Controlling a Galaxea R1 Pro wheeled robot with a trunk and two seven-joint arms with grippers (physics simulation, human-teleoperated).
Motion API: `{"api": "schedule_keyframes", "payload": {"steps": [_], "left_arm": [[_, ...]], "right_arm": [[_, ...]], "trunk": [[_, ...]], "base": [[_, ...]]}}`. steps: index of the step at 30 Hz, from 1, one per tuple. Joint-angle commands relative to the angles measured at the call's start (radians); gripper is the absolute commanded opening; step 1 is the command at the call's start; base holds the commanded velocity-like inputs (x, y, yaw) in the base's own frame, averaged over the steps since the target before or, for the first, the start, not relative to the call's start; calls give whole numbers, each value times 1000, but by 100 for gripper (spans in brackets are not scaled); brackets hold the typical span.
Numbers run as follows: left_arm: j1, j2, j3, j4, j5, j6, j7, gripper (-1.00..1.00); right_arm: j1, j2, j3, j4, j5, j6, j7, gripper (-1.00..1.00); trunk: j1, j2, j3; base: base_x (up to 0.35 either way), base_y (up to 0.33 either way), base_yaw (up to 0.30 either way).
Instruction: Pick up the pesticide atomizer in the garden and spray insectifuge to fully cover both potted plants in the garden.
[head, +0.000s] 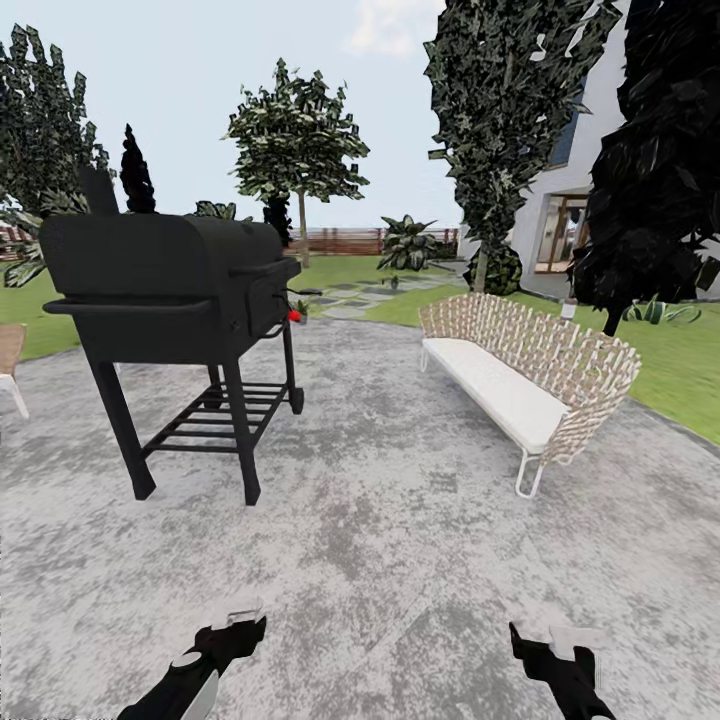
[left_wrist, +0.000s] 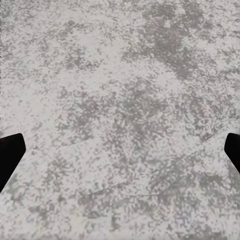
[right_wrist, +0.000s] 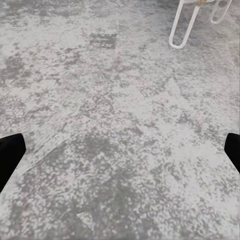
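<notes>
Garden patio (head: 400, 540) | black grill (head: 170, 290) ahead-left, wicker bench (head: 520, 375) right | both fingers (left_wrist: 10, 155) (right_wrist: 10, 155) spread, released, holding nothing

The mottled grey paved patio (head: 400, 520) carries a black barbecue grill (head: 170, 300) and a wicker sofa (head: 530, 385), well apart; lawn (head: 680, 370) borders it. A chair (head: 10, 360) stands at its left edge.

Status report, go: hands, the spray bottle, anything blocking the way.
Both hands open, empty, over paved patio. Spray bottle not spotted. Black grill ahead left, wicker bench ahead right.

no legible text or signs anywhere
</notes>
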Motion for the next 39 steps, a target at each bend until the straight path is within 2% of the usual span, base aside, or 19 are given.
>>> {"api": "schedule_keyframes", "payload": {"steps": [1,13,26,39], "left_arm": [[-1,0,-1,0,10,-1,0,100],[-1,-1,-1,0,10,-1,0,100],[-1,0,0,0,10,-1,0,100],[-1,1,1,0,10,-3,4,100]], "right_arm": [[0,3,0,0,1,-3,-1,100],[0,8,0,0,2,-3,-3,100],[0,7,-2,-3,-2,-3,-2,100],[0,7,-3,-1,-3,-3,-1,100]], "trunk": [[4,-8,-3],[50,-92,-27],[100,-183,-62],[100,-183,-51]], "base": [[0,0,109],[0,0,116],[0,0,21],[0,0,1]]}}
